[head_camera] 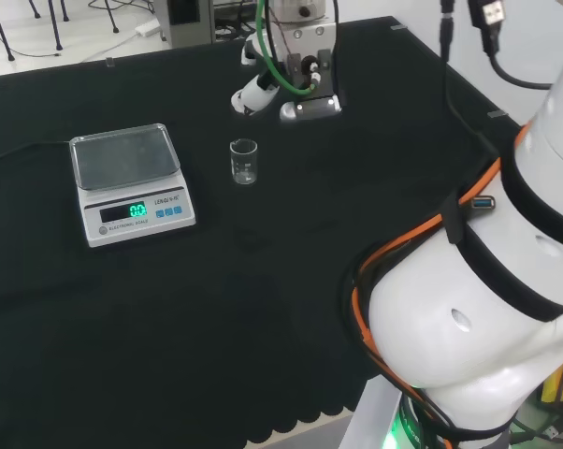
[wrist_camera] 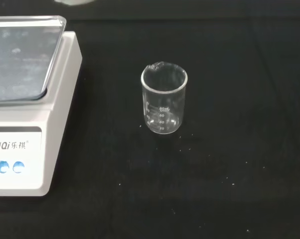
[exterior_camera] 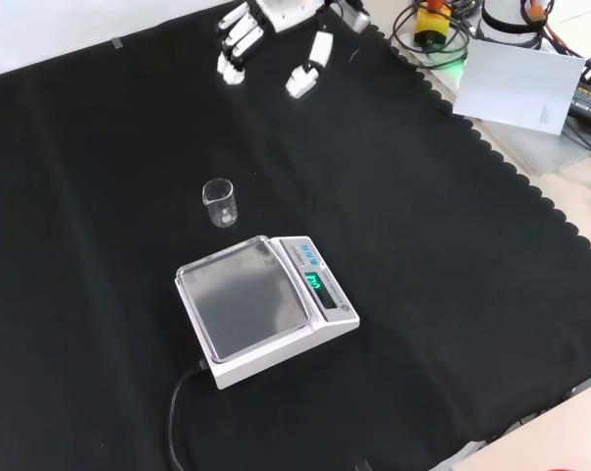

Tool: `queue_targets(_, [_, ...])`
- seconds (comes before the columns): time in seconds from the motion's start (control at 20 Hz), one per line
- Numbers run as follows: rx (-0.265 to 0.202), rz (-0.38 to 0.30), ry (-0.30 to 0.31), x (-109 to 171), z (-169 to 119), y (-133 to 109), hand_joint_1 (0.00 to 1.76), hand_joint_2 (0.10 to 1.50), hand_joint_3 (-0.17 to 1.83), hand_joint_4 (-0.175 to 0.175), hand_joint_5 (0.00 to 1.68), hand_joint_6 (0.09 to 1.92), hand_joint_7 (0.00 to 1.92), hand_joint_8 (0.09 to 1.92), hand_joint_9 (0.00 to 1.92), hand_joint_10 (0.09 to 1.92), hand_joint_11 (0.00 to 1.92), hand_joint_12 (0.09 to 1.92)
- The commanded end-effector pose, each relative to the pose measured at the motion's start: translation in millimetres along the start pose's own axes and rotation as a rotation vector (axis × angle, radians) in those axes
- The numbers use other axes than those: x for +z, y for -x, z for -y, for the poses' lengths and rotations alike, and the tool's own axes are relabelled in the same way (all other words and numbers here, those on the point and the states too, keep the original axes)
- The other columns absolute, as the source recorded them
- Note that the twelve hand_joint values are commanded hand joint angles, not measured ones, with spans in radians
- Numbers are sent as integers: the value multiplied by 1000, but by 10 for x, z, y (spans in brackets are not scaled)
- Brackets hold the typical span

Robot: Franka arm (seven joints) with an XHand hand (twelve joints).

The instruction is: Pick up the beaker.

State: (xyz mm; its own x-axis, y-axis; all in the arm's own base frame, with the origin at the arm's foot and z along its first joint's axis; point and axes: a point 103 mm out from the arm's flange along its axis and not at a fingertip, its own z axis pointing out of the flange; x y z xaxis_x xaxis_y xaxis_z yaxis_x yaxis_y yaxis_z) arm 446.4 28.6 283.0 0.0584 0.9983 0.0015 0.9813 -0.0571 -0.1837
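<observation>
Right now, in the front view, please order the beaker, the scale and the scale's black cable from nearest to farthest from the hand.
1. Beaker, standing below the hand on the cloth.
2. Scale, just past the beaker.
3. Black cable, at the scale's far corner, lowest in the view.

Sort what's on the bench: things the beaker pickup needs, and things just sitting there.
Needed for the job:
- beaker, clear, upright on the cloth, apart from the scale
- hand, fingers relaxed, holding nothing, apart from the beaker

Just sitting there:
- scale, pan bare, display lit
- its black cable
- black cloth
</observation>
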Motion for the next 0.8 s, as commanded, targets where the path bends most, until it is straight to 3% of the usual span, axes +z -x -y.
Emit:
queue_targets(0.05, [3, 17, -78, 145, -268, -80, 734, 736, 584, -39, 203, 421, 86, 768, 325, 882, 90, 1467])
queue_targets(0.3, [13, 45, -137, 215, -356, -118, 721, 710, 586, -20, 152, 242, 18, 737, 252, 902, 50, 1481])
queue_targets(0.45, [17, 41, -129, 226, -366, -159, 725, 677, 570, 11, 44, 112, 1, 647, 216, 904, 32, 1486])
queue_targets(0.7, [21, 58, -128, 262, -365, -258, 728, 669, 556, 5, 101, 87, 0, 673, 205, 906, 29, 1491])
queue_targets(0.8, [1, 81, -139, 273, -434, -318, 728, 668, 553, 4, 110, 87, 0, 687, 205, 906, 31, 1491])
